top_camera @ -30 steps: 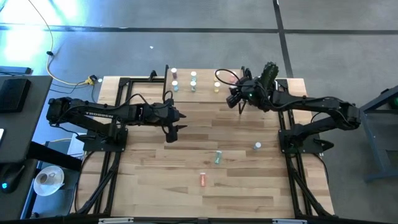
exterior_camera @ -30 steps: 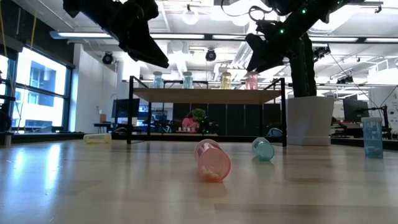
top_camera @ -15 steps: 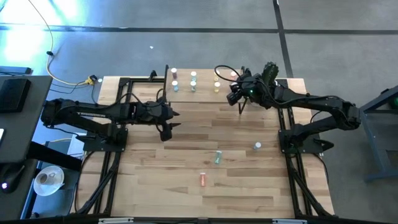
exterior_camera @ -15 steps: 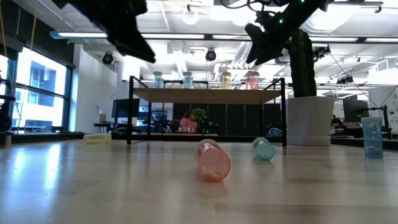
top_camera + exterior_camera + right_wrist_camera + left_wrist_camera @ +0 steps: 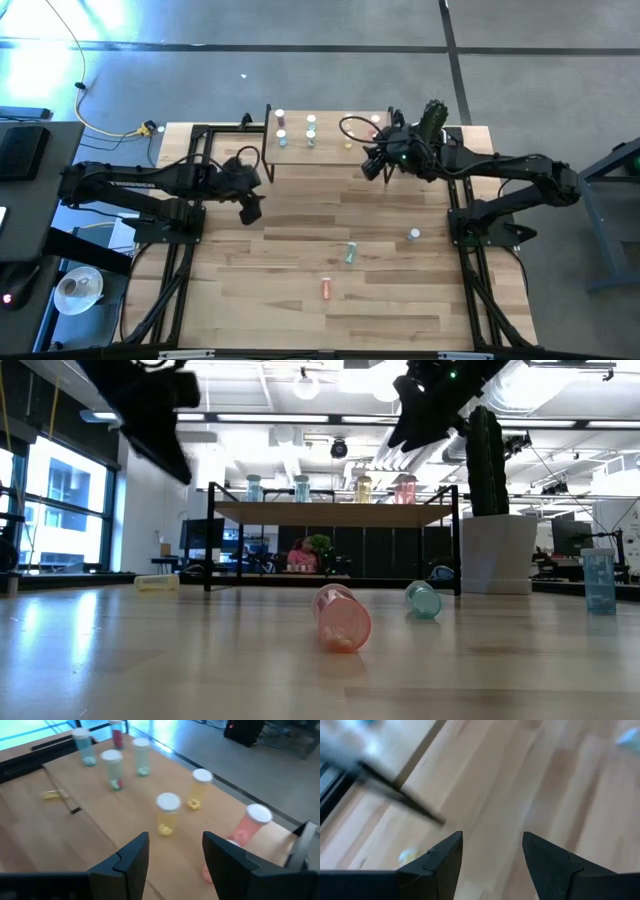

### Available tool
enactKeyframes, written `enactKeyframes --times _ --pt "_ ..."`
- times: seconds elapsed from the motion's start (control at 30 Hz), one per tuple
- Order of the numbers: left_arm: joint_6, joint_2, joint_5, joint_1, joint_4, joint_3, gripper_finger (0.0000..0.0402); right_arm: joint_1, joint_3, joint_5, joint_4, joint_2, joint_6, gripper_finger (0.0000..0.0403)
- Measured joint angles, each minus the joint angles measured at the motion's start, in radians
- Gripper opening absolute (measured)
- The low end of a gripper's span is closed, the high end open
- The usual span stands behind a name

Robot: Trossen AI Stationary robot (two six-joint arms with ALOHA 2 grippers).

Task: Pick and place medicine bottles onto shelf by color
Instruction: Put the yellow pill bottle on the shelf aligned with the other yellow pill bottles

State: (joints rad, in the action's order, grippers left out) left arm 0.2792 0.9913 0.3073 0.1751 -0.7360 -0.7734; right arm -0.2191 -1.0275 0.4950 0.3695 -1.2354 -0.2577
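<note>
The shelf (image 5: 322, 135) stands at the table's far edge with several bottles upright on its board (image 5: 165, 815), among them blue, green, yellow and pink ones. In the low view (image 5: 330, 513) they stand in a row on it. A pink bottle (image 5: 326, 288) and a green bottle (image 5: 350, 252) lie on the table. My right gripper (image 5: 372, 165) is open and empty, high above the shelf's near right part (image 5: 175, 865). My left gripper (image 5: 250, 205) is open and empty above the table's left half (image 5: 492, 850).
A white pot with a cactus (image 5: 497, 553) stands at the far right corner beside the shelf. A yellow bottle (image 5: 157, 583) lies left of the shelf. A blue bottle (image 5: 598, 580) stands upright at the right. Bare wood lies between the arms and toward the near edge.
My left gripper has drawn back toward the table's left edge, staying open. My right gripper has risen and shifted a little toward the shelf. No bottle has moved.
</note>
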Motion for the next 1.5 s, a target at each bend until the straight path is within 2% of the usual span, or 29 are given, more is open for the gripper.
enactKeyframes --times 0.1,0.27,0.5,0.8,0.97,1.1,1.5 --pt "0.080 0.011 0.045 0.013 -0.069 0.010 0.0195 0.026 0.000 0.000 0.000 0.000 0.000 0.0177" --pt "0.152 0.044 0.048 0.055 -0.142 0.011 0.0195 0.049 0.000 0.000 -0.001 0.000 0.000 0.0177" --pt "0.135 0.108 0.047 0.144 -0.155 0.011 0.0195 0.056 0.000 0.001 -0.005 0.000 -0.004 0.0177" --pt "0.120 0.180 0.047 0.247 -0.271 0.012 0.0195 0.056 0.000 0.002 -0.008 0.000 -0.013 0.0177" --pt "0.139 0.166 0.025 0.285 -0.216 0.083 0.0195 0.056 0.000 0.002 -0.008 0.000 -0.022 0.0177" --pt "0.132 0.157 -0.026 0.336 -0.103 0.159 0.0195 0.056 0.000 0.002 -0.008 0.000 -0.029 0.0177" --pt "0.084 0.157 -0.072 0.416 0.074 0.243 0.0195 0.056 0.000 0.004 -0.008 0.000 -0.032 0.0177"
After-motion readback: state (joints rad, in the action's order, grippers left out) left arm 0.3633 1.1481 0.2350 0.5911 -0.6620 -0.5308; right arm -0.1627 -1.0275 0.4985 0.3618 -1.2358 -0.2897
